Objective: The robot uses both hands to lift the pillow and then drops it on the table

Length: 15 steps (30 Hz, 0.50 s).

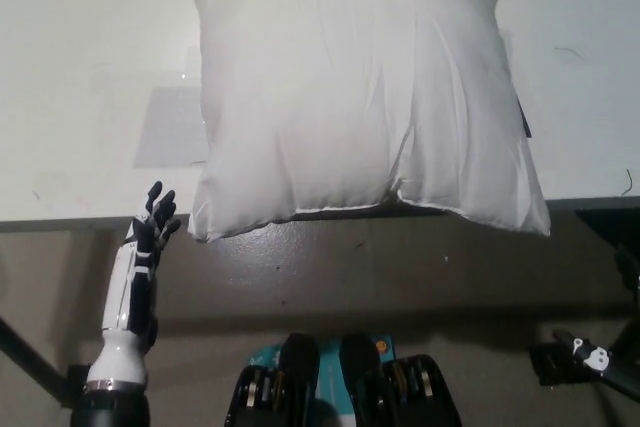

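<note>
1. The pillow (365, 97) lies flat on the white table (80, 77), its near corners hanging over the table's front edge toward me.
2. My left hand (150, 232) sits off the pillow's near-left corner, raised by the table edge, fingers spread, holding nothing.
3. My right hand (590, 359) is low, far off the pillow's near-right corner; I cannot tell how its fingers stand.
4. This fits either side of the lift: a pillow dropped back, or one waiting.
5. Any two-handed grip should press both pillow sides evenly, palms facing inward, so the soft filling does not sag or slip.
</note>
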Tool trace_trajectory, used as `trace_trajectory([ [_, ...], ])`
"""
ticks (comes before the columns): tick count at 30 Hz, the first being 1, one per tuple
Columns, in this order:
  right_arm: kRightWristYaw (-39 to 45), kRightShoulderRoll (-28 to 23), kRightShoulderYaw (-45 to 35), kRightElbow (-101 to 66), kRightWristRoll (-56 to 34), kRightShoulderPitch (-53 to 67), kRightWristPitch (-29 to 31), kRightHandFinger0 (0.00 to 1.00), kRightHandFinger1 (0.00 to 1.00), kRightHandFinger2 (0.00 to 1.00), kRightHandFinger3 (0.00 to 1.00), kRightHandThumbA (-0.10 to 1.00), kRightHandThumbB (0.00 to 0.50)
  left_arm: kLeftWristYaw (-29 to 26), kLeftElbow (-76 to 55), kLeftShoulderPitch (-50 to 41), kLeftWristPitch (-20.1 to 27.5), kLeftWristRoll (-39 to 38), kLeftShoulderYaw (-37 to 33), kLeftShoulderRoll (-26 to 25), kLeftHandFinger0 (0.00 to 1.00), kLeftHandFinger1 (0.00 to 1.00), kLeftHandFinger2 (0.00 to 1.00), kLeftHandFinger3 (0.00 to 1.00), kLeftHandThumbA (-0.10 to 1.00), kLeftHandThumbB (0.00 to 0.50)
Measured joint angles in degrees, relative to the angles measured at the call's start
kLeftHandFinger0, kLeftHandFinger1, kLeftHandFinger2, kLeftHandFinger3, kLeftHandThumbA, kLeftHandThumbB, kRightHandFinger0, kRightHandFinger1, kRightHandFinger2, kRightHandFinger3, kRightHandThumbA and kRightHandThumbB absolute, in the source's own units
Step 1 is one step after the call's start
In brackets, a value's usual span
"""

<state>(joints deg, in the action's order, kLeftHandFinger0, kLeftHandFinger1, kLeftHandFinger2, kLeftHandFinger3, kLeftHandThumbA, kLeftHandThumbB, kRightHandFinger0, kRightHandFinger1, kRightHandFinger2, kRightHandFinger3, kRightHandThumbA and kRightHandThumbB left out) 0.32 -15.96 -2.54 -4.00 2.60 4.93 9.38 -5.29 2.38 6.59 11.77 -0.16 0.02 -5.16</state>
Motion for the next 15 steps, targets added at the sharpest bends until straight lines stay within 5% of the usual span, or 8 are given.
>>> trace_trajectory([
  [5,0.2,0.43,-0.35,0.04,-0.4,-0.62,-0.01,1.0,1.0,1.0,1.0,1.0,0.28,0.43,-0.64,0.0,0.24,0.98,-0.31,0.02,1.0,1.0,1.0,1.0,1.0,0.082],
  [7,0.22,0.53,-0.41,0.04,-0.43,-1.0,-0.01,1.0,1.0,1.0,1.0,1.0,0.266,0.44,-0.64,0.18,0.41,1.41,-0.38,0.06,1.0,1.0,1.0,1.0,1.0,0.12],
  [15,0.3,0.6,-0.67,0.02,-0.46,-1.63,-0.01,1.0,1.0,1.0,1.0,1.0,0.298,0.38,-1.87,0.7,1.04,3.33,-0.16,0.96,1.0,1.0,1.0,1.0,1.0,0.127],
])
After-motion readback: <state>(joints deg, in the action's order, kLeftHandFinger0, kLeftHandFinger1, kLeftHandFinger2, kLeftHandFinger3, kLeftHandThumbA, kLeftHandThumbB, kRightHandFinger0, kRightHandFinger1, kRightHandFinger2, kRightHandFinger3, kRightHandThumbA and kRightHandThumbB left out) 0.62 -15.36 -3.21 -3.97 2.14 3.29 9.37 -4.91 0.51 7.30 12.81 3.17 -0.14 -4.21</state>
